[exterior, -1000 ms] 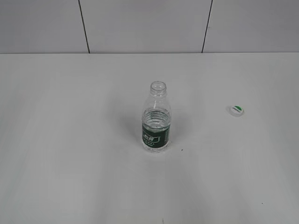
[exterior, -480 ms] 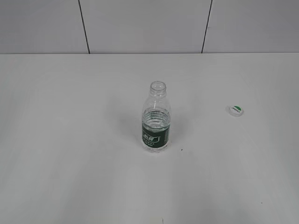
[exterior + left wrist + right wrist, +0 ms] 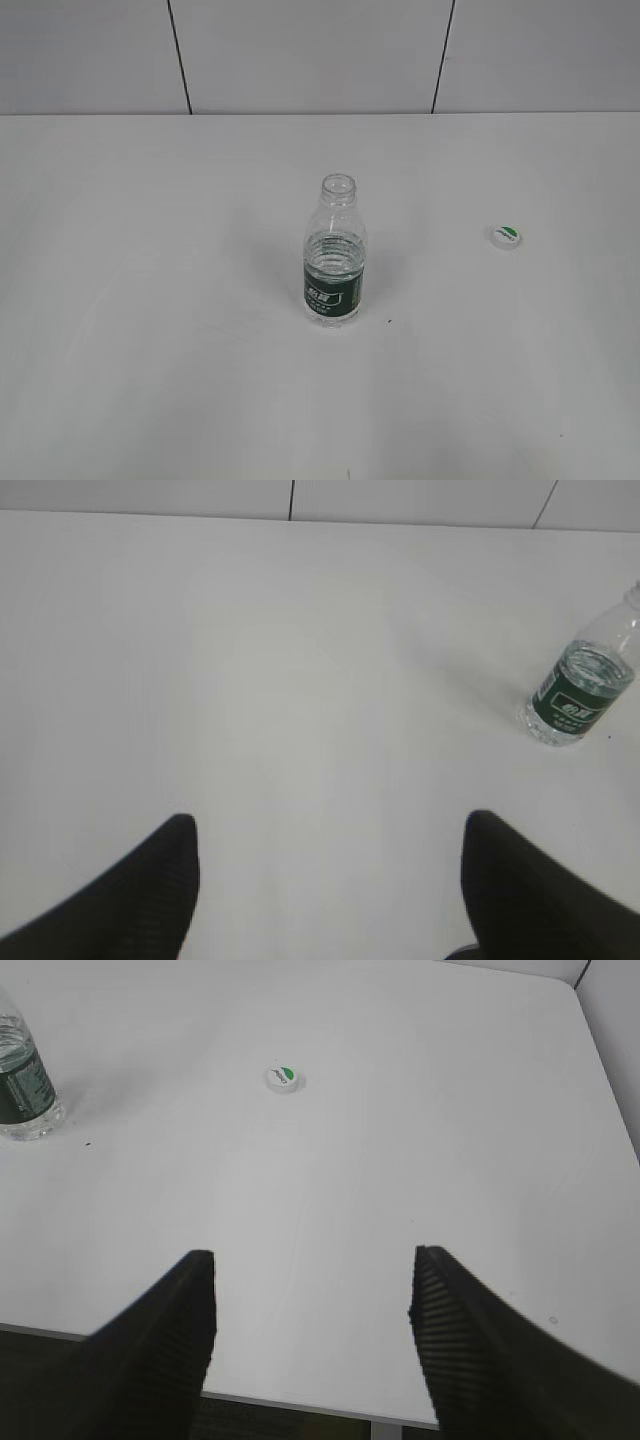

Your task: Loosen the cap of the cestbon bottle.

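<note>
The cestbon bottle (image 3: pixel 335 255) stands upright in the middle of the white table, its neck open with no cap on it. It also shows at the right edge of the left wrist view (image 3: pixel 580 690) and at the far left of the right wrist view (image 3: pixel 22 1085). The cap (image 3: pixel 506 236) lies on the table to the bottle's right, green mark up, and shows in the right wrist view (image 3: pixel 284 1078). My left gripper (image 3: pixel 330 825) is open and empty, well short of the bottle. My right gripper (image 3: pixel 312 1260) is open and empty above the table's near edge. Neither arm shows in the exterior view.
The white table (image 3: pixel 150 300) runs to a tiled wall (image 3: pixel 300 50) at the back. Its near edge (image 3: pixel 300 1405) and right edge (image 3: pixel 605 1070) show in the right wrist view.
</note>
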{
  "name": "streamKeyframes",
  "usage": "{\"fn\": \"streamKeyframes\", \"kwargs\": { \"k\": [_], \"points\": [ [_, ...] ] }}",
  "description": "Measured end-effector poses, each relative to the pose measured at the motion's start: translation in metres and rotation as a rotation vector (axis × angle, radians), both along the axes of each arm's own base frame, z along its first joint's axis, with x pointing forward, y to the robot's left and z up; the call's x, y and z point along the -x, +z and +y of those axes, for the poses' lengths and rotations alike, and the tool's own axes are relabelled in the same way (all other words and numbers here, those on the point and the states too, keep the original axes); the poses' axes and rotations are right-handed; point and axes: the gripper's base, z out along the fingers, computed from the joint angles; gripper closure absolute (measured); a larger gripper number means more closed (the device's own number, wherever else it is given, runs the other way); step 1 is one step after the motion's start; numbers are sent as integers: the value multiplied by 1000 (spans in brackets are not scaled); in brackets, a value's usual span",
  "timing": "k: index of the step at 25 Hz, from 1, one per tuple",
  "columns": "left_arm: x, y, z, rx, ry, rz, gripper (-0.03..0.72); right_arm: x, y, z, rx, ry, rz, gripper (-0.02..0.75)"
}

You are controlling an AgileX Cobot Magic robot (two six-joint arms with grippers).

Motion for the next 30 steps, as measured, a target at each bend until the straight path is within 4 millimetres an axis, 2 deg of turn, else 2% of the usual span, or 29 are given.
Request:
{"fn": "streamKeyframes", "kwargs": {
  "k": [11, 18, 27, 30],
  "points": [
    [-1, 1, 9, -99, 99, -20, 207, 0, -1, 1, -16, -1, 7, 265],
    [1, 1, 8, -101, 268, -12, 211, 1, 0, 5, -90, -41, 18, 265],
    [2, 1, 7, -101, 273, -11, 225, 0, -1, 3, -74, -60, 15, 265],
    [1, 0, 2, -114, 194, -7, 226, 0, -1, 3, -73, -60, 15, 265]
  ]
}}
